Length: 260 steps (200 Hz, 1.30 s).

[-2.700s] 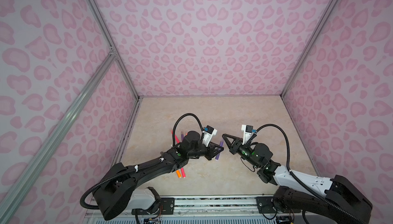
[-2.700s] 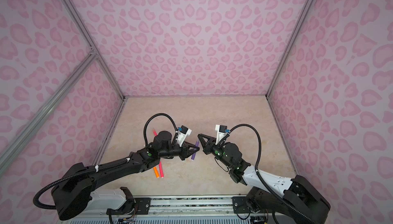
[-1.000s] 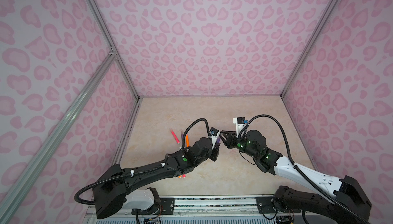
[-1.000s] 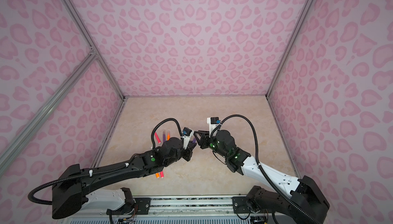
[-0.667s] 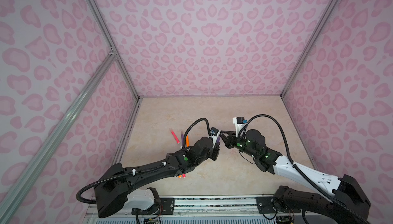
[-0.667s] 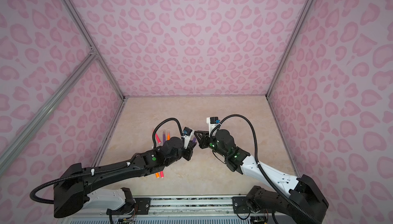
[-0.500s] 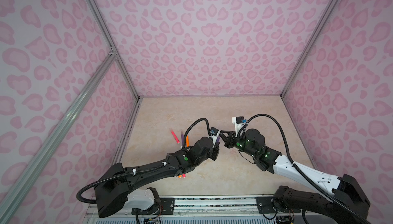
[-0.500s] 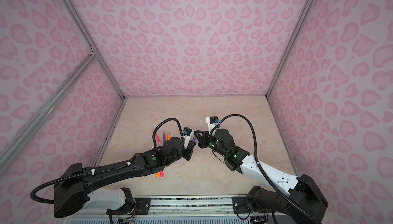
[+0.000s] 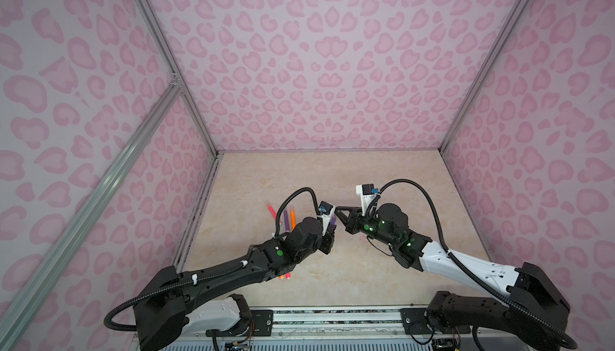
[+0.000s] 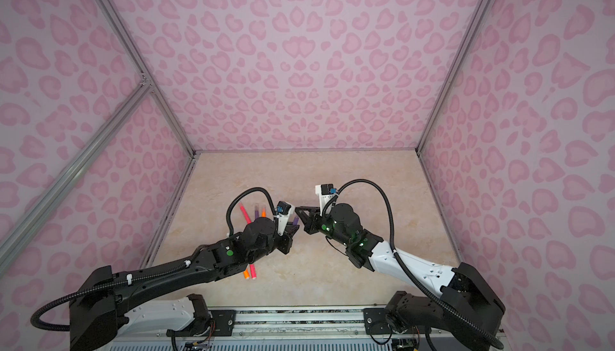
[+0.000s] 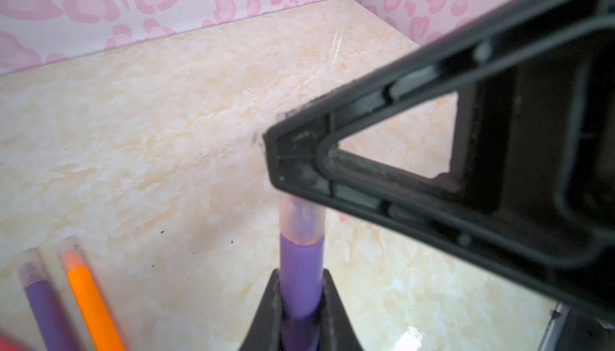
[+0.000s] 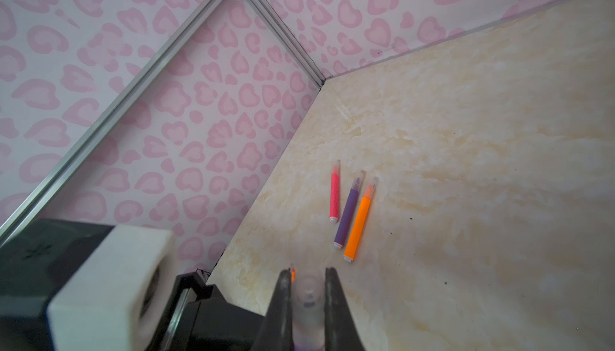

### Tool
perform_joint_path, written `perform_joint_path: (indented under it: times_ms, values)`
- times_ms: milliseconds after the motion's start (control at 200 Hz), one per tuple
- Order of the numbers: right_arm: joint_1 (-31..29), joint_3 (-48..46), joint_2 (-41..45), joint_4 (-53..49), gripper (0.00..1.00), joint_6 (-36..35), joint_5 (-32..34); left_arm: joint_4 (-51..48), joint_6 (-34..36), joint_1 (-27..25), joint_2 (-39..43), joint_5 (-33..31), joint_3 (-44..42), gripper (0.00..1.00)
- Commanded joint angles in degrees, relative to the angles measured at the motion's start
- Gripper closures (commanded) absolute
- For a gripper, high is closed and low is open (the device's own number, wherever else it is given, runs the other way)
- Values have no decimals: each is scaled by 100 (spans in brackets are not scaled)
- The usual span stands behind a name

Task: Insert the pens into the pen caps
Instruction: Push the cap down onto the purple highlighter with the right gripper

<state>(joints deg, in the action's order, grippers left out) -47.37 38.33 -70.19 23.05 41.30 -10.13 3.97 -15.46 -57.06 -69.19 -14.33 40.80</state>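
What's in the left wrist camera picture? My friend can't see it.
A purple pen is gripped in the left claw, and its tip sits inside a clear cap that the right claw holds. Another purple pen and an orange pen, both blurry, lie on the marble table.

purple pen (image 11: 301, 279): raised; clear cap (image 11: 301, 222) on tip | three capped pens (image 12: 347, 212): lying together

layout: 3 pens (image 12: 347, 214) side by side on table (image 9: 382, 179) | 2 pens (image 9: 285, 276) under left arm (image 9: 233, 271)
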Motion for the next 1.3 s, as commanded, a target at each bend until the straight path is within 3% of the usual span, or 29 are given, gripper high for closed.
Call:
perform_joint_path:
  times_ms: [0,155,340,485,780,915,1145,1295]
  values:
    - [-505,357,-97,-1221,100,-76,879,509,210,2,24,-533,64,96]
    - [-874,465,-122,-1796,100,-56,1949,353,175,2,-16,-900,139,97]
    - [-1000,526,-200,-1969,100,20,2207,333,142,2,52,-1124,112,97]
    - [-996,551,-336,-1867,100,102,1973,324,65,17,105,-1048,98,96]
    - [-762,-309,-283,630,100,69,60,1163,-550,1092,615,1802,-434,96]
    - [-555,-452,-379,1324,100,266,-720,1496,-654,1315,865,2394,-644,96]
    - [-498,-616,-428,2266,100,347,-1456,1987,-836,1649,1039,3353,-867,96]
    - [-480,-703,-258,1987,100,152,-1641,2138,-831,1654,948,3693,-855,96]
